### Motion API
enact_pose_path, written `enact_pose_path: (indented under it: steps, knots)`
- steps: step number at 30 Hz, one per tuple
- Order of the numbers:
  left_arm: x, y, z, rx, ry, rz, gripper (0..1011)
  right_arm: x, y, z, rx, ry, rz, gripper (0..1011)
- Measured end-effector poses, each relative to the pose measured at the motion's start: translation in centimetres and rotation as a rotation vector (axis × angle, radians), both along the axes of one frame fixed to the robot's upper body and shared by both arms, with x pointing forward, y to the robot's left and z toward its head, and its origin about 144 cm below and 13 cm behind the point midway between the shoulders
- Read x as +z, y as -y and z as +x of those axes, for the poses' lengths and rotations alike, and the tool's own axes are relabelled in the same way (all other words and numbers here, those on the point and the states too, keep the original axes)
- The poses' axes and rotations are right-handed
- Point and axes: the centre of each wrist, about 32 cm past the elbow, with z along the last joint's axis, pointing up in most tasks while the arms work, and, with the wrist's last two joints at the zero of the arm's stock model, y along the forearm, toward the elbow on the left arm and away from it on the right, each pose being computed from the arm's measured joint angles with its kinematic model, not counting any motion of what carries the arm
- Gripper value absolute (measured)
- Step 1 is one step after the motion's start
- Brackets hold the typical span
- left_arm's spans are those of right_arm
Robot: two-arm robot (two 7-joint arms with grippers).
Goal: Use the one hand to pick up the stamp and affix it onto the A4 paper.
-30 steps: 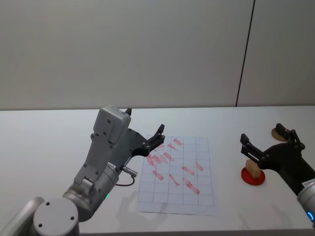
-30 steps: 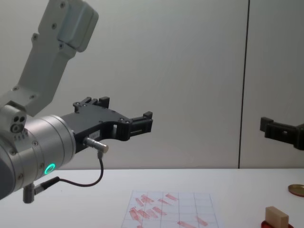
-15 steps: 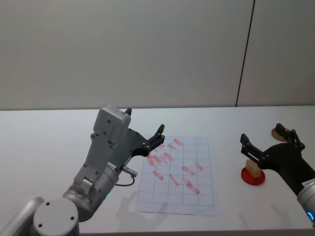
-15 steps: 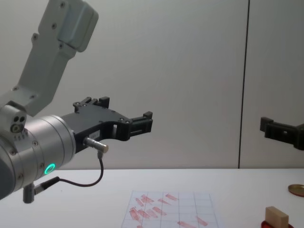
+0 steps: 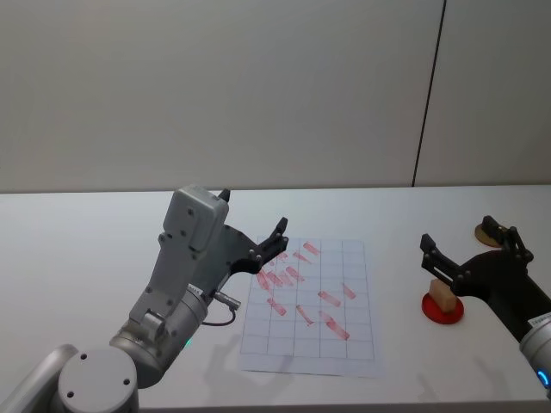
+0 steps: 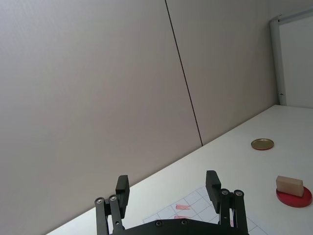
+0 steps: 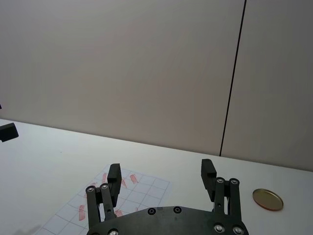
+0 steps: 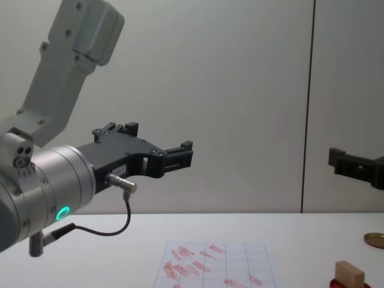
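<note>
Tabletop holds stamp on pad (brass disc behind) near right end effector.

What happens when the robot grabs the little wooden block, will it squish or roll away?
Probably no squishing: the stamp looks like solid wood, so it should stay stiff. Its flat sides likely stop rolling. Being small, it is probably light, so a nudge might slide it off the red ink pad.

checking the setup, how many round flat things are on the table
2. A red ink pad right of the paper, with the wooden stamp on it; a brass disc farther back. The right arm could hide more.
</note>
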Motion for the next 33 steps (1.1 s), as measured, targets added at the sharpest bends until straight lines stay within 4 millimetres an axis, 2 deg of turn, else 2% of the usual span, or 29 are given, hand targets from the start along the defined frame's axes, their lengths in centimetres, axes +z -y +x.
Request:
enact_pose_path:
  steps: [23, 33]
  knots:
    - [0.0, 0.0, 0.0, 0.000, 0.000, 0.000, 993, -0.1, 0.1, 0.1, -0.006, -0.010, -0.005, 1001]
    - [0.0, 0.0, 0.0, 0.000, 0.000, 0.000, 993, -0.9, 0.6, 1.0, -0.036, -0.078, -0.043, 1001]
